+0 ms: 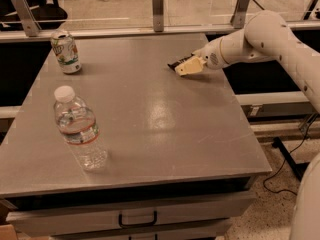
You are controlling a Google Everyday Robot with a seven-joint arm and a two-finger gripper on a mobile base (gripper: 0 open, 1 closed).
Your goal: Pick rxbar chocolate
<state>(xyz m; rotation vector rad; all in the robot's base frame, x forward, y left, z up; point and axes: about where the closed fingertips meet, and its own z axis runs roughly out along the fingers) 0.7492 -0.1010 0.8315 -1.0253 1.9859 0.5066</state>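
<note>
Grey tabletop [150, 114] fills most of the view, with a drawer [137, 218] under its front edge and a glass barrier [200, 4] along the back. At the far left stands a green-and-white can [66, 52], upright. Nearer the front, a clear water bottle [79, 131] with a white cap stands well apart from the can. Bare surface lies between these and the right rear, where the rxbar chocolate [175, 64] shows as a small dark sliver on the table, touching the tip of the gripper [186, 67]. Whether the claw is clamped on it cannot be told. The white arm [265, 34] reaches in from the right.
</note>
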